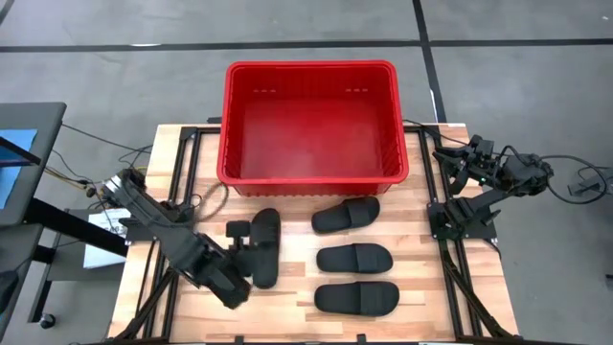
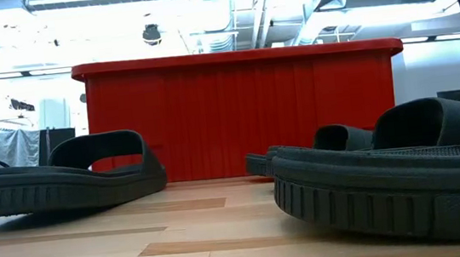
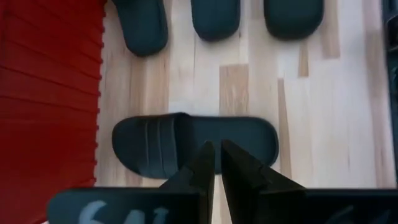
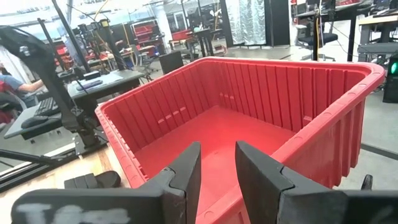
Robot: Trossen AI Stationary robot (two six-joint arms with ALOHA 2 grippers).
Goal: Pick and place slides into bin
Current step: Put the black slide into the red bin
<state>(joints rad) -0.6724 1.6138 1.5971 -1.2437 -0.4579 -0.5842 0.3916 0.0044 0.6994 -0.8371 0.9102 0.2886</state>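
Note:
Four black slides lie sole-down on the wooden table. One slide (image 1: 266, 247) lies alone at the left, and three more (image 1: 346, 215) (image 1: 354, 258) (image 1: 356, 298) lie in a column to its right. The red bin (image 1: 308, 177) stands behind them at the far edge. My left gripper (image 1: 247, 251) is at the lone slide's left side. In the left wrist view its fingers (image 3: 217, 149) are almost together over the near edge of that slide (image 3: 155, 146). My right gripper (image 4: 217, 165) is open and empty, at the table's far right beside the bin's right wall (image 4: 323, 137). My left gripper's fingertips (image 3: 205, 152) stand over the long edge of the lone slide's sole (image 3: 249, 140), beside the strap, coming from the table's left and slanting down. I cannot tell whether they touch it. The slide lies flat on the table.
The bin (image 2: 241, 114) is empty inside. Black metal frames (image 1: 182, 192) (image 1: 460, 230) run along the table's left and right sides. Bare wood shows between the lone slide and the other three (image 3: 236, 87). Desks and a person (image 4: 18, 87) are beyond the table.

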